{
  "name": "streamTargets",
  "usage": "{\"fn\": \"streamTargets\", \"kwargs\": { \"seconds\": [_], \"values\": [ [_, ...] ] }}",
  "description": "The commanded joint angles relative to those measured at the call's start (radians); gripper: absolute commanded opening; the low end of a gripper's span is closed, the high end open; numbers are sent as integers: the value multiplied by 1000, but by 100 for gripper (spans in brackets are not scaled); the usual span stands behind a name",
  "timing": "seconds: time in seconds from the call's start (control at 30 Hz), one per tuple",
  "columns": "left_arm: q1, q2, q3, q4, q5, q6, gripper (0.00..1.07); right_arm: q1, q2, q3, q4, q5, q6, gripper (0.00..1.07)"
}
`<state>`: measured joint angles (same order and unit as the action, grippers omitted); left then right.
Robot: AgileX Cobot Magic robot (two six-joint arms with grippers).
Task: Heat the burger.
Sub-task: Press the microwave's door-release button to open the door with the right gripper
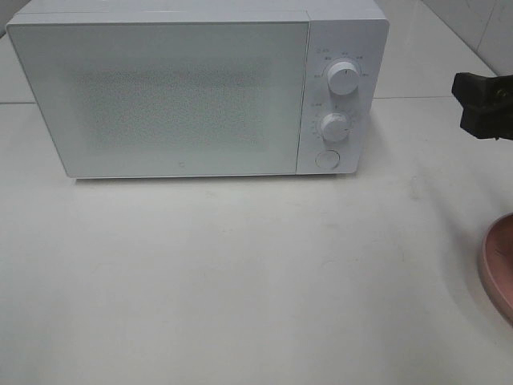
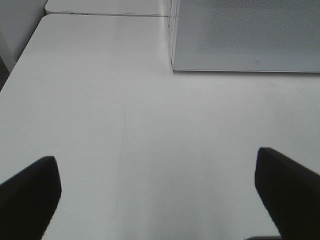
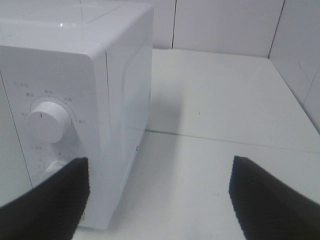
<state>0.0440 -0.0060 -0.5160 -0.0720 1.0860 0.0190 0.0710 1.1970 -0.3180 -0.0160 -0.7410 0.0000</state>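
The burger is out of view in every frame. A white microwave (image 1: 184,96) stands at the back of the table with its door shut; it also shows in the left wrist view (image 2: 250,35) and the right wrist view (image 3: 100,75). My right gripper (image 1: 485,104) hangs to the right of the microwave, level with its knobs, and the right wrist view shows it (image 3: 160,164) open with nothing between the fingers. My left gripper (image 2: 156,160) is open over bare table in front of the microwave's left corner.
The control panel has an upper knob (image 1: 344,80), a lower knob (image 1: 334,126) and a round button (image 1: 327,158). The rim of a pink plate (image 1: 498,265) shows at the right edge. A white tabletop (image 1: 240,281) spreads in front; tiled wall behind.
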Motion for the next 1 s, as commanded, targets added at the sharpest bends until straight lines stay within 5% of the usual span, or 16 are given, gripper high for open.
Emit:
{"fn": "streamTargets", "kwargs": {
  "seconds": [0.03,0.17,0.37,1.0],
  "values": [
    [4,-15,0,2,-13,2,98,3,56,42,60,-187,-45,75],
    [4,-15,0,2,-13,2,98,39,108,71,128,-261,-71,75],
    [4,-15,0,2,-13,2,98,220,246,93,365,-405,-196,75],
    [4,-15,0,2,-13,2,98,616,487,47,750,-607,-223,75]
  ]
}}
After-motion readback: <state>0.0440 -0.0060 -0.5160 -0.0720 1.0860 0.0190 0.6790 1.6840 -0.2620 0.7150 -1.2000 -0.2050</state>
